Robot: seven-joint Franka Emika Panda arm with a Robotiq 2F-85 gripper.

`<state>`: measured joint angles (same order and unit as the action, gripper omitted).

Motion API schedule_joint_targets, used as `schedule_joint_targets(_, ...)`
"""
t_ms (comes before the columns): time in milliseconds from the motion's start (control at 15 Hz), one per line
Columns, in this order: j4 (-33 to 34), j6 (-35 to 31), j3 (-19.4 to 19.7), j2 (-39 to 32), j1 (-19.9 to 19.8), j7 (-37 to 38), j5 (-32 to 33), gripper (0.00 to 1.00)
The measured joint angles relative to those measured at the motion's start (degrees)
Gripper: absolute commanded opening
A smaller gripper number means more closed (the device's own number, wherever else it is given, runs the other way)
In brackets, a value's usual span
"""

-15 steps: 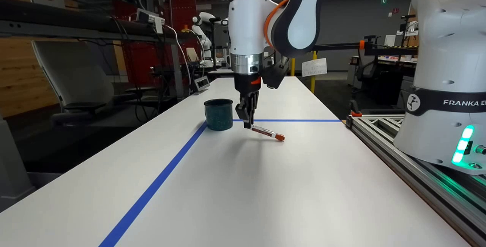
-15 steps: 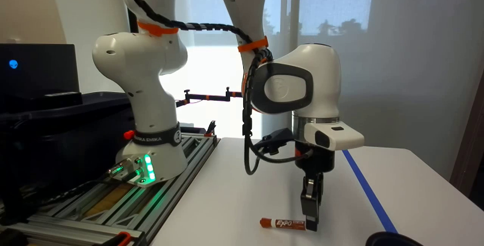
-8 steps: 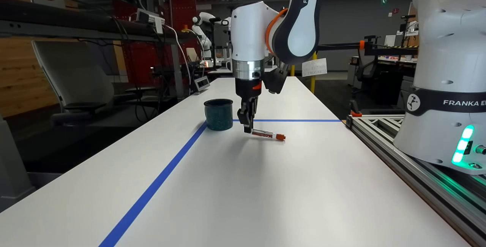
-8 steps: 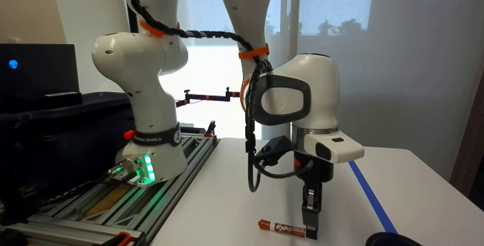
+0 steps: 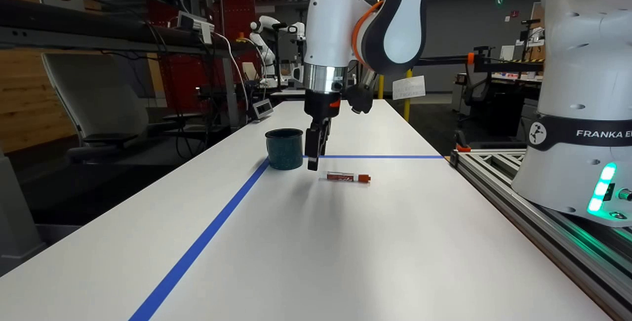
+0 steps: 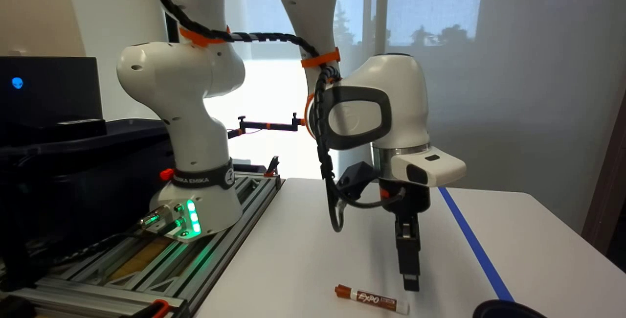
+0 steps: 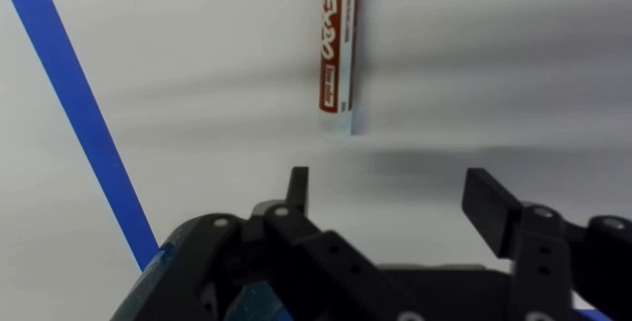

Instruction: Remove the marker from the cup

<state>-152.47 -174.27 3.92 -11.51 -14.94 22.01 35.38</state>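
Note:
The reddish-brown marker (image 5: 348, 177) lies flat on the white table, its label facing up, and shows in full in an exterior view (image 6: 371, 299). Above its pale end hangs my gripper (image 7: 387, 182), jaws spread wide with only bare table seen between the fingers (image 7: 486, 207). In the wrist view the marker (image 7: 338, 44) is ahead of the fingertips, apart from them. A dark teal cup (image 5: 284, 150) stands upright close beside the gripper, away from the marker. The wrist view shows just part of the cup (image 7: 256, 303) behind one finger; its inside is hidden.
Blue tape lines (image 5: 217, 222) cross the white table (image 5: 395, 242), one passing by the cup. The robot's own base (image 6: 200, 210) is mounted on a metal frame (image 6: 230, 244) along the table's edge. A grey chair (image 5: 94, 94) stands beyond the opposite edge.
My gripper first lowered with the marker, then opened, let it go and rose. The marker went from slanting, one end raised, to lying flat. The cup has stayed put.

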Motion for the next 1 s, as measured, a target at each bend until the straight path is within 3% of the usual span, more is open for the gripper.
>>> schedule_joint_targets(200, -2.3, 0.5, -1.6, 4.5, -0.7, 0.1, -0.9, 1.0)
schedule_joint_targets(400, -3.8, 5.0, -2.7, 10.0, -0.6, 0.5, -3.6, 1.0)
schedule_joint_targets(800, -4.0, 25.2, -3.1, 21.0, 5.1, -6.2, -20.0, 1.0)
schedule_joint_targets(1000, -2.9, 33.5, -2.8, 25.2, 6.9, -10.6, -24.3, 1.0)
